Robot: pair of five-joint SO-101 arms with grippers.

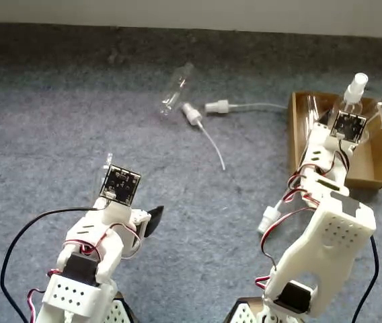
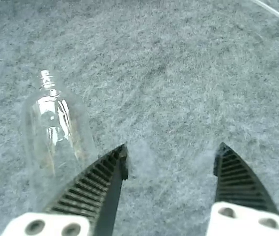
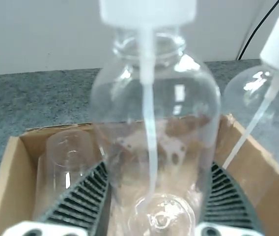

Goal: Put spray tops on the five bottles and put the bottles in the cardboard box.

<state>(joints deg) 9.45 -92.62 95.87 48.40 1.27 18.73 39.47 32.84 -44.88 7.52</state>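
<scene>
- High view: a far bottle (image 1: 176,91) lies on its side on the grey carpet (image 1: 56,121), its long axis slanting away from the arms. Two loose spray tops (image 1: 192,114) lie just beside it. A capped bottle (image 1: 354,91) stands upright over the cardboard box (image 1: 296,147).
- Left wrist view: a bare bottle (image 2: 56,132) lies flat with its neck pointing away from the wrist, just outside one finger. The left gripper (image 2: 173,147) gapes wide and holds nothing.
- Right wrist view: the right gripper (image 3: 157,167) is clamped on the capped bottle, which stands upright with its spray top uppermost.
</scene>
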